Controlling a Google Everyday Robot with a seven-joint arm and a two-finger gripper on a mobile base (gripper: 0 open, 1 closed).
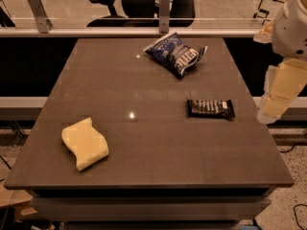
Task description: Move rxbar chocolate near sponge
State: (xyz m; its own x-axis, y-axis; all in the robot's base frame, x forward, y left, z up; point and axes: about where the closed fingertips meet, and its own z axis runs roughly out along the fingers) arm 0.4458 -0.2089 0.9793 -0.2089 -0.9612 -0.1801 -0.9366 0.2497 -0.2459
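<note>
The rxbar chocolate (210, 108), a small flat black wrapper with white lettering, lies on the right half of the dark brown table (144, 85). The sponge (84, 143), a pale yellow foam block with wavy edges, lies near the table's front left. The two are far apart. My gripper (269, 113) hangs off the table's right edge, to the right of the rxbar and apart from it, under the white and cream arm (291, 28). It holds nothing that I can see.
A crinkled blue chip bag (175, 54) lies at the back middle-right of the table. A rail with metal posts (164, 4) runs behind the table, with an office chair (120, 4) beyond it. Floor shows at both sides.
</note>
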